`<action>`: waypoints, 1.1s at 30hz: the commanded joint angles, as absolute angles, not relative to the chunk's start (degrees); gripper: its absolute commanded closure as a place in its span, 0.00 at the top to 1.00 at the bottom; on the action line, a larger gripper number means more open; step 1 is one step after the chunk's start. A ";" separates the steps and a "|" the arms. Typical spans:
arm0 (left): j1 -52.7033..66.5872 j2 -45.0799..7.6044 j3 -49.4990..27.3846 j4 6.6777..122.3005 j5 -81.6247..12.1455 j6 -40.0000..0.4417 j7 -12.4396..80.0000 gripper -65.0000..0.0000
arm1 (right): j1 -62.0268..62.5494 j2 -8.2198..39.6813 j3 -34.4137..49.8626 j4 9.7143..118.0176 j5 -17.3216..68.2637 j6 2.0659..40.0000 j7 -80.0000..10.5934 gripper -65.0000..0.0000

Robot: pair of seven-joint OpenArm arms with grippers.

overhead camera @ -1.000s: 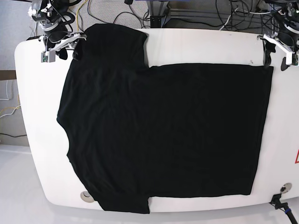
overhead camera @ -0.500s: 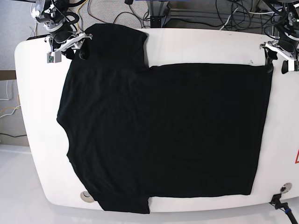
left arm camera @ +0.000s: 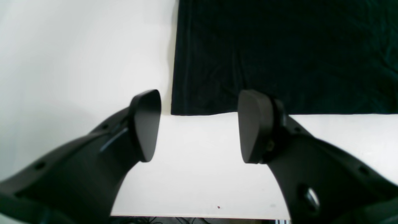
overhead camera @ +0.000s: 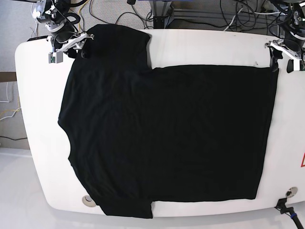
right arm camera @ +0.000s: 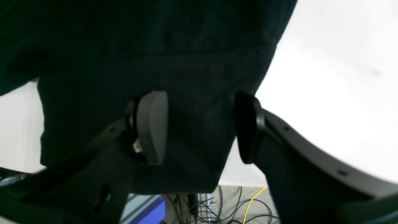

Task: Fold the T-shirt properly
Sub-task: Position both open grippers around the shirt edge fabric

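Observation:
The black T-shirt (overhead camera: pixel 167 133) lies flat across the white table (overhead camera: pixel 33 95), its bottom hem toward the right and its sleeves at the left. My left gripper (overhead camera: pixel 281 62) is open at the shirt's far right hem corner (left arm camera: pixel 183 105); in the left wrist view its jaws stand apart on either side of the corner, holding nothing. My right gripper (overhead camera: pixel 78 50) is open at the far left sleeve; in the right wrist view (right arm camera: pixel 199 124) its jaws straddle the sleeve's end (right arm camera: pixel 192 155) without closing on it.
Cables (overhead camera: pixel 119 12) and a metal stand lie on the floor behind the table. A round hole (overhead camera: pixel 87 200) is in the table's near left edge, another (overhead camera: pixel 291 192) at the near right. The sleeve end overhangs the table's far edge (right arm camera: pixel 242 180).
My right gripper has moved right and a little up along the far sleeve. My left gripper has shifted slightly at the hem corner. The shirt has not moved.

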State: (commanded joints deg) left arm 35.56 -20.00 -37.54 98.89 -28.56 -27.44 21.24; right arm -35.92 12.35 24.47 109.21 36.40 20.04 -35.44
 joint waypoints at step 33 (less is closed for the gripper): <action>35.07 -19.94 -37.95 98.33 -29.14 -27.83 22.43 0.55 | -34.35 12.21 24.55 107.89 36.65 19.96 -38.96 0.51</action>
